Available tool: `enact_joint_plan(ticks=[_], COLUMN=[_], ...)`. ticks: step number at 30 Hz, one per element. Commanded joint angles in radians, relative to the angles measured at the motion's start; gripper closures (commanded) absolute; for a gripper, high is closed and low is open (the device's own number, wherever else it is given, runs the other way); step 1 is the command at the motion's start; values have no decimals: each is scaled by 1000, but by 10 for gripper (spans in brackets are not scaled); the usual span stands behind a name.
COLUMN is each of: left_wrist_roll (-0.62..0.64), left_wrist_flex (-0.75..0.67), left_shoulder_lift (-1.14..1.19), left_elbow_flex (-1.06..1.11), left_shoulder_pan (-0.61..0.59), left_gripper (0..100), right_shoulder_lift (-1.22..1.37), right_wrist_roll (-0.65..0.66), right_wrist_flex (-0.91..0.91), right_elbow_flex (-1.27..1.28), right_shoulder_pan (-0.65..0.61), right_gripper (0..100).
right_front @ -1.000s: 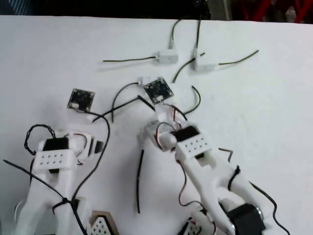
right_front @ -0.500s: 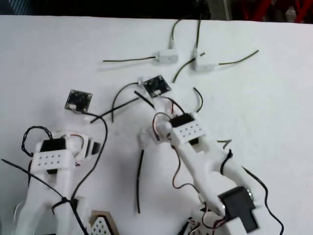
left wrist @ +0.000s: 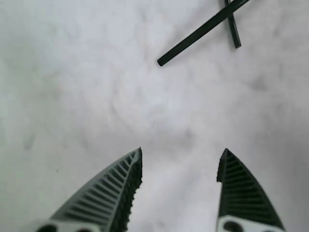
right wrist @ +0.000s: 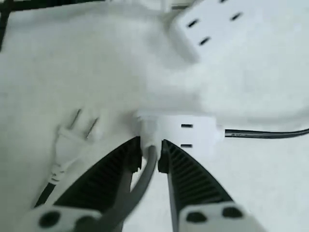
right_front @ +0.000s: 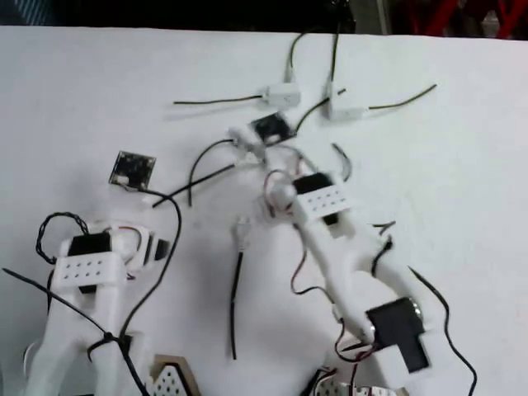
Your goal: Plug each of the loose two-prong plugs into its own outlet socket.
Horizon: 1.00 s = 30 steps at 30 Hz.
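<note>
Two white outlet sockets [right_front: 282,96] [right_front: 345,107] lie at the far middle of the table. In the right wrist view my right gripper [right wrist: 150,145] is shut on a white plug [right wrist: 146,126], whose grey cord runs back between the fingers. The plug's front rests against a small white socket [right wrist: 190,134]. A larger socket [right wrist: 212,24] lies beyond, and a loose two-prong plug [right wrist: 72,140] lies beside the gripper. In the high view the right gripper [right_front: 260,153] is just short of the sockets. Another loose plug [right_front: 242,231] lies mid-table. My left gripper [left wrist: 179,154] hangs open over bare table.
Thin black cords [right_front: 234,305] trail across the table's middle, and one cord end [left wrist: 198,34] lies ahead of the left gripper [right_front: 161,247]. A small camera board [right_front: 134,168] is at the left. The table's left and right sides have free room.
The right arm has moved away from me toward the far sockets, carrying its plug. The mid-table plug and the left arm have barely moved.
</note>
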Motion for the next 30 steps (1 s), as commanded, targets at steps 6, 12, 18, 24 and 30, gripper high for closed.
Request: enact_joint_plan(ticks=[6, 12, 18, 24, 30], left_wrist_roll=[-15, -15, -15, -11, -11], left_wrist_flex=[-15, -15, -23, -23, -23], left_shoulder_lift=[-25, -25, -31, -31, -31], left_elbow_flex=[-5, -5, 11, 11, 11], left_shoulder_pan=[-8, -8, -8, -8, -8], left_gripper=[744, 744, 744, 744, 744], right_shoulder_lift=[-93, -31, 222, 424, 460], right_wrist_roll=[12, 12, 11, 5, 2], right_wrist_flex=[2, -1, 2, 76, 325], right_elbow_flex=[-203, -367, -612, -848, -1039], right_shoulder_pan=[240, 354, 426, 443, 430], right_gripper=[981, 978, 978, 922, 811])
